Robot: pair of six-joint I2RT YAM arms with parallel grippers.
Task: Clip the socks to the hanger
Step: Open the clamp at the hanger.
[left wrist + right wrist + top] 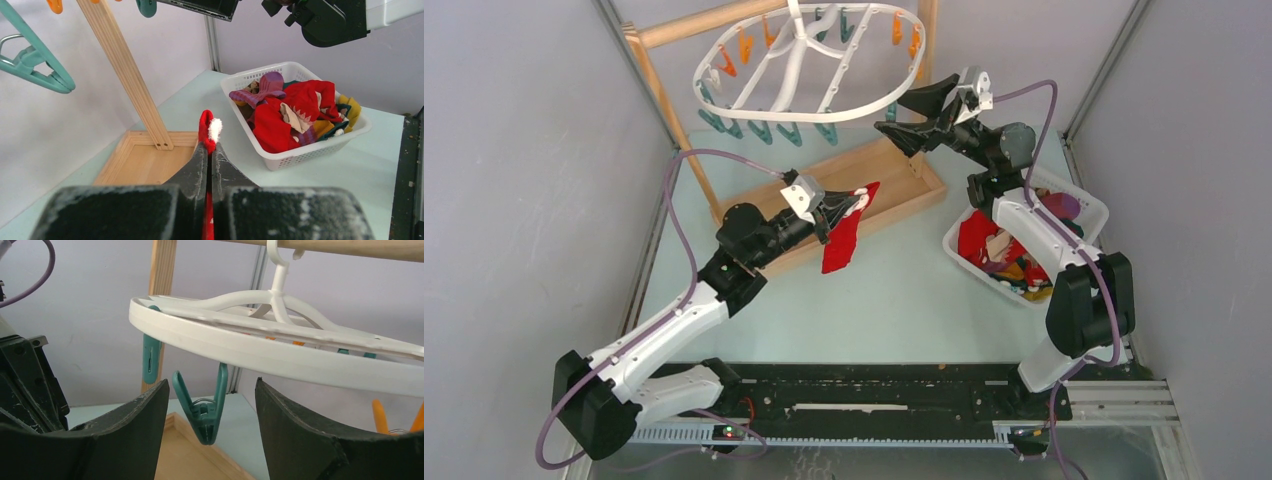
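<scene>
Top view: the left hand is clamped shut on one red sock. The sock hangs free above the worktop, in front of the tray of the wooden stand, and its length runs from the hand down toward the near edge. The white hanger hangs tilted from the stand's bar, with clips round its rim. The right hand is spread open just beside the rim's right end. A white basket on the right holds more socks, red, purple and yellow.

Left wrist view: the red sock's end, tipped with a white tuft, stands upright between the closed fingers. The stand's post and the basket lie beyond it.

Right wrist view: the open fingers flank a teal clip dangling under the hanger's rim, without touching it
</scene>
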